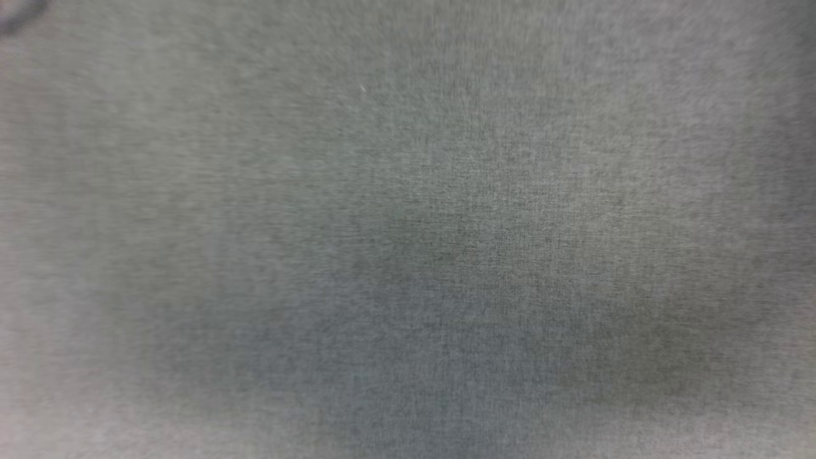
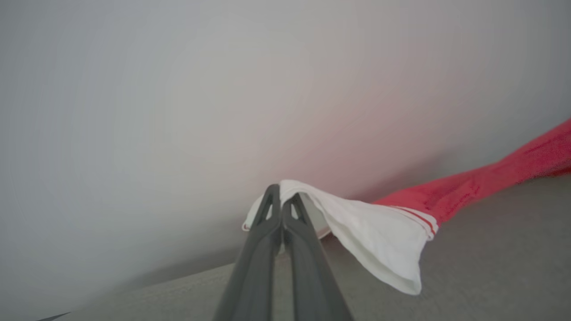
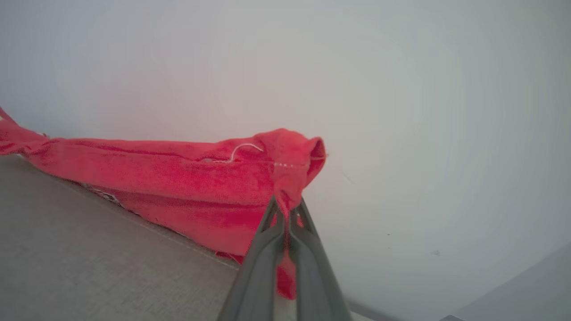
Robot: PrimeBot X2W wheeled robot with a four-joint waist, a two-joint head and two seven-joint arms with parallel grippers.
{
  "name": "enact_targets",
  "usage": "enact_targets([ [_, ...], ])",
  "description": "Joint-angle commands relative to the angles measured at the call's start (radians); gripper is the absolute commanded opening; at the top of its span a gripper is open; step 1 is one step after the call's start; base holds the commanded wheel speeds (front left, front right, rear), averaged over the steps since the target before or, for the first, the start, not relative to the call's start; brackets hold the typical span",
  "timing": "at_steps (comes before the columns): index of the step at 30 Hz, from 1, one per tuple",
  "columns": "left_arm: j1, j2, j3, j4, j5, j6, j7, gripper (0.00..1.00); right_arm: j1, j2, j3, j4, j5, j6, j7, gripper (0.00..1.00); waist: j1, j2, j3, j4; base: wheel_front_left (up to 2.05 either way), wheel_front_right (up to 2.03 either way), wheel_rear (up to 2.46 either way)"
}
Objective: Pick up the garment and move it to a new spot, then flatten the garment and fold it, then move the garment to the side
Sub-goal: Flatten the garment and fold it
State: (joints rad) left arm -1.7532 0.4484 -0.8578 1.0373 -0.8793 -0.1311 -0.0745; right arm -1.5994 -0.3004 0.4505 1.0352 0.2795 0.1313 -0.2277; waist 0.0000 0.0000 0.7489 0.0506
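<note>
Two grippers: both pinched shut on the garment [image 2: 473,185], one at each end of it.
left gripper [image 2: 282,198]: left wrist view, fingers rise from 6 o'clock, pressed together, tips nipping the edge of the white sleeve [image 2: 379,240].
white sleeve: folds over the tips, sags toward 4 o'clock, loose open end lowest; thin red stripes on its 3 o'clock edge, right against the red cloth.
garment, left wrist view: red body runs from the sleeve toward 2 o'clock and exits at the right edge, pulled into a narrow band.
right gripper [image 3: 285,209]: right wrist view, fingers up from 6 o'clock, closed on a bunched red corner; small red tail hangs between the fingers toward 6 o'clock.
garment, right wrist view [image 3: 178,187]: red cloth spreads from the tips toward 9 o'clock, out at the left edge; lower hem lies along the surface edge, touching or just above, can't tell; white thread [image 3: 245,148] loose near the top fold.
grey surface [image 1: 408,229]: woven grey, blurred and close in head view; also at 5 o'clock in left wrist view [image 2: 490,276], 8 o'clock in right wrist view [image 3: 67,258].
dark smudge [image 1: 19,13]: head view, 10 o'clock corner, too blurred to identify.
pale wall [image 2: 134,111]: plain, farthest back behind the garment, faint red tint near the cloth; same in right wrist view [image 3: 446,111].
</note>
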Motion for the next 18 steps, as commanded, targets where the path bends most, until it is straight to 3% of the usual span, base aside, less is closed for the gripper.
enact_targets([
  [1, 0.077, 0.02, -0.03, -0.034, -0.02, 0.001, 0.023, 0.0, 0.075, -0.026, 0.063, -0.028, 0.058, -0.001, 0.025, 0.0, 0.0, 0.0, -0.199, 0.057, 0.0, 0.0, 0.0],
  [6, 0.255, 0.08, -0.095, -0.16, -0.086, 0.001, 0.073, 0.0, 0.26, -0.131, 0.204, -0.184, 0.247, -0.001, 0.124, 0.0, 0.0, 0.0, -0.335, 0.068, 0.0, 0.0, 0.0],
  [11, 0.452, 0.169, -0.148, -0.306, -0.125, 0.001, 0.106, 0.0, 0.47, -0.285, 0.29, -0.41, 0.406, -0.001, 0.21, 0.0, 0.0, 0.0, -0.442, 0.071, 0.0, 0.0, 0.0],
  [14, 0.586, 0.226, -0.155, -0.424, -0.159, 0.036, 0.102, 0.0, 0.608, -0.378, 0.314, -0.542, 0.479, -0.001, 0.249, 0.0, 0.0, 0.0, -0.49, 0.071, 0.0, 0.0, 0.0],
  [18, 0.781, 0.323, -0.167, -0.635, -0.201, 0.136, 0.097, 0.0, 0.785, -0.486, 0.311, -0.683, 0.526, -0.001, 0.257, 0.0, 0.0, 0.0, -0.536, 0.073, 0.0, 0.0, 0.0],
])
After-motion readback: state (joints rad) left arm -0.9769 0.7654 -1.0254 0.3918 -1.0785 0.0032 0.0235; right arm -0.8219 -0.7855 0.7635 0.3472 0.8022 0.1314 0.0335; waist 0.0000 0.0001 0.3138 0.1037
